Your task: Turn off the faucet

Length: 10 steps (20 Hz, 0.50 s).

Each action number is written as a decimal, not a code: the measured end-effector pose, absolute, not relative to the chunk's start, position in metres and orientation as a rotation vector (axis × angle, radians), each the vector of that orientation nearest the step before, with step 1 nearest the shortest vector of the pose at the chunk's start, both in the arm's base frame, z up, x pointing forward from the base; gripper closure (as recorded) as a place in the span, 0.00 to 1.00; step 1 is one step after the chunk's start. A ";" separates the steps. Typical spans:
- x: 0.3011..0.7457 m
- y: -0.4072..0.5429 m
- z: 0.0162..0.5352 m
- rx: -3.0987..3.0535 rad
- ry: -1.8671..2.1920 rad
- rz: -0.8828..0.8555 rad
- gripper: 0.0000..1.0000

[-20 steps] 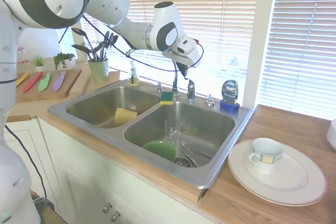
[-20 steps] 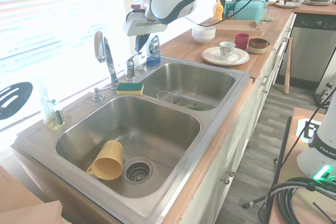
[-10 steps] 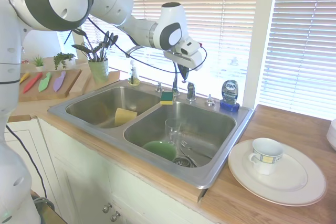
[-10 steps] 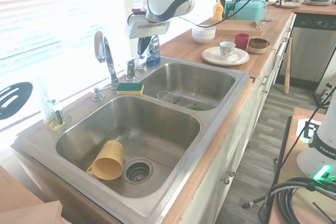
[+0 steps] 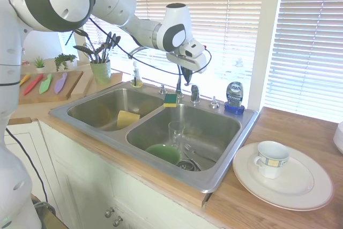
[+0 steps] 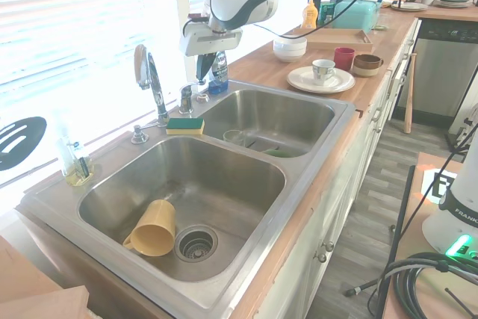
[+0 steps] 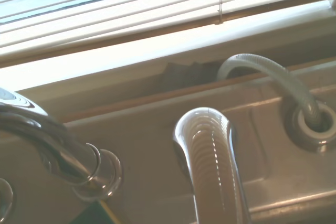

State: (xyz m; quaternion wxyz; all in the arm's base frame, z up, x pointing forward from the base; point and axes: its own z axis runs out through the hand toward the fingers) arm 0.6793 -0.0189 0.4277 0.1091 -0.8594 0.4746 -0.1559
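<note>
The faucet is a thin chrome gooseneck arching over the sink divider, also seen as the faucet in the second exterior view. Its small chrome lever handle stands upright just beside the spout base, shown too as the lever handle and close up as the lever handle. My gripper hangs a little above that handle, pointing down, and looks shut with nothing in it. From the other side the gripper sits above and slightly right of the lever. No water stream shows.
A blue dish-soap bottle stands right of the handle. A green-yellow sponge lies on the divider. The sink holds a glass, green bowl and yellow cup. A plate with a mug sits on the counter.
Over the last second the gripper shifted slightly down, toward the lever handle, and has barely moved in the last half second. Nothing else changed.
</note>
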 end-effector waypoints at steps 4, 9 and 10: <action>0.672 -0.017 0.431 -2.551 1.399 -0.409 1.00; 0.639 -0.016 0.412 -2.624 1.423 -0.237 1.00; 0.631 -0.015 0.408 -2.635 1.427 -0.207 1.00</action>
